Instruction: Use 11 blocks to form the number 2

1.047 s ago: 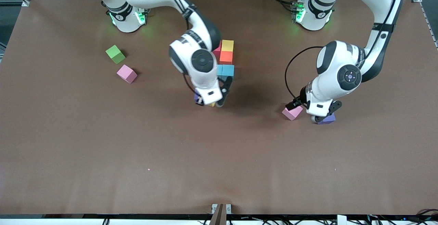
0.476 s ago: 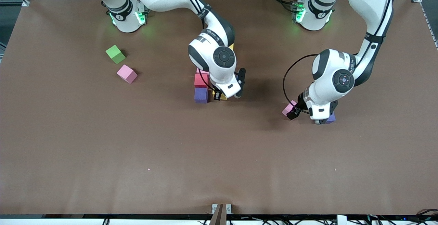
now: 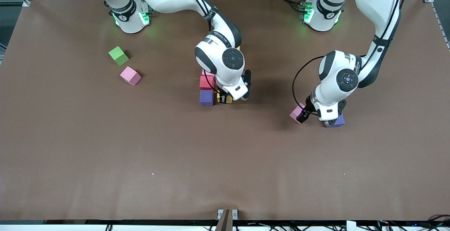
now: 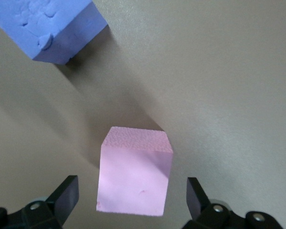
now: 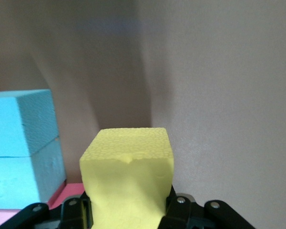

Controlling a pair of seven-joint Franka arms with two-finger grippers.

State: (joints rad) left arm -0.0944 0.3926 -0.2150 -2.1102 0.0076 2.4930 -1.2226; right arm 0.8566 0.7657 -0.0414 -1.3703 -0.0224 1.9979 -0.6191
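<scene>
While both arms are low at the table, these lines hold:

Right gripper (image 3: 225, 99): clamped on a yellow cube (image 5: 127, 179), low beside the purple cube (image 3: 206, 97) at the near end of the partly built 2.

Left gripper (image 4: 132, 202): fingers (image 4: 64, 195) spread wide, one each side of a pink cube (image 4: 135, 176) and not touching it; it hangs low over that cube toward the left arm's end of the table.

2 so far: a red cube (image 3: 206, 82) and the purple one show in a column mid-table; two blue cubes (image 5: 21, 148) sit stacked side by side in the right wrist view; the rest is hidden under the right arm.

Loose cubes: another pink cube (image 3: 130, 75) and a green cube (image 3: 118, 55) lie toward the right arm's end; a second purple cube (image 3: 336, 120) rests just beside the left gripper.

Handling (judged): pitted, matte faces suggest foam, so light, slightly soft and not slippery; little risk of breakage, though a hard squeeze could dent it.

Where to hold (judged): two opposite flat sides, centred, fingers square to the faces so the cube does not twist on release.

Risk (judged): the yellow cube could nudge the purple one as it goes down.
</scene>
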